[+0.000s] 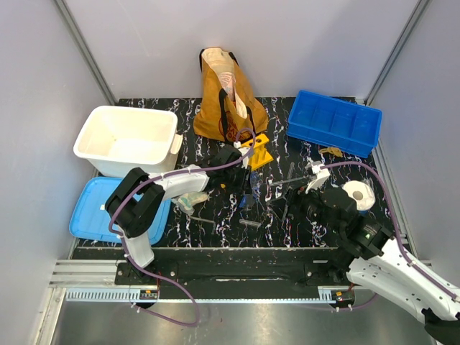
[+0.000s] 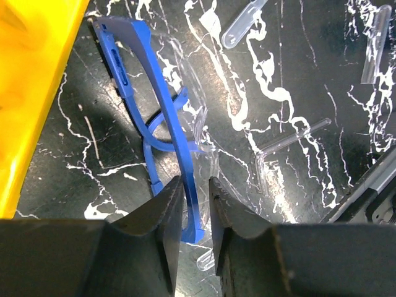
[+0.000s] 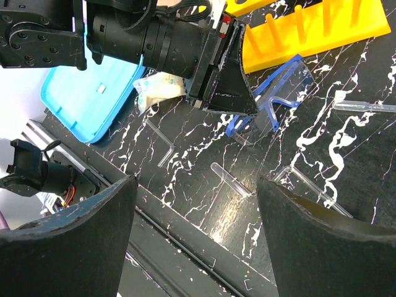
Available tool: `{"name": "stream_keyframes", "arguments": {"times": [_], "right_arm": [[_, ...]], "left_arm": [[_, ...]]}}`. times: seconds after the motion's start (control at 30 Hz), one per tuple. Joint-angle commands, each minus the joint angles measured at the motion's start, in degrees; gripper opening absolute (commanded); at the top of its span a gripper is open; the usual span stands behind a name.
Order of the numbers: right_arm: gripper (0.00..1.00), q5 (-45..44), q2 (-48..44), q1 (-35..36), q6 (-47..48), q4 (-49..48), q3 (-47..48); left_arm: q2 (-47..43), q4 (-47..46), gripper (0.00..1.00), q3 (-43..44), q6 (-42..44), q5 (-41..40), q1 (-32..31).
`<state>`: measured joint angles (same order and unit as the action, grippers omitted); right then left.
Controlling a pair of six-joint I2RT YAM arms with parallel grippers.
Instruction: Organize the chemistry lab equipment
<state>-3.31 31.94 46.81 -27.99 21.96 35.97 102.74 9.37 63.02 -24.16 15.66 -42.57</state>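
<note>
Blue-framed safety glasses [image 2: 167,117] with a clear lens lie on the black marbled table beside the yellow test-tube rack [image 2: 31,93]. My left gripper [image 2: 194,185] straddles the end of the glasses' blue brow bar. Its jaws stand narrow, with the bar against the left finger and a slim gap at the right finger. From above, that gripper [image 1: 241,180] sits just below the rack [image 1: 259,151]. My right gripper [image 3: 197,185] hangs wide open and holds nothing, above a clear test tube [image 3: 232,179] near the table's front edge. Other clear tubes [image 2: 294,136] and a pipette [image 2: 244,21] lie scattered.
A white tub [image 1: 126,140] stands at the back left, with a light blue lid [image 1: 93,208] in front of it. A blue divided bin [image 1: 334,122] is at the back right, a mustard tote bag [image 1: 226,97] at the back centre. A white tape roll [image 1: 358,194] lies right.
</note>
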Motion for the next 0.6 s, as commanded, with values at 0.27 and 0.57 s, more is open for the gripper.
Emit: {"name": "stream_keyframes", "arguments": {"times": [0.27, 0.57], "right_arm": [[0.85, 0.8, 0.2, -0.2, 0.8, -3.1, -0.5], [0.85, 0.8, -0.1, -0.2, 0.5, -3.1, -0.1]], "left_arm": [[-1.2, -4.8, 0.04, 1.9, -1.7, 6.1, 0.3], [-7.0, -4.1, 0.00, 2.5, -3.0, 9.3, 0.2]]}}
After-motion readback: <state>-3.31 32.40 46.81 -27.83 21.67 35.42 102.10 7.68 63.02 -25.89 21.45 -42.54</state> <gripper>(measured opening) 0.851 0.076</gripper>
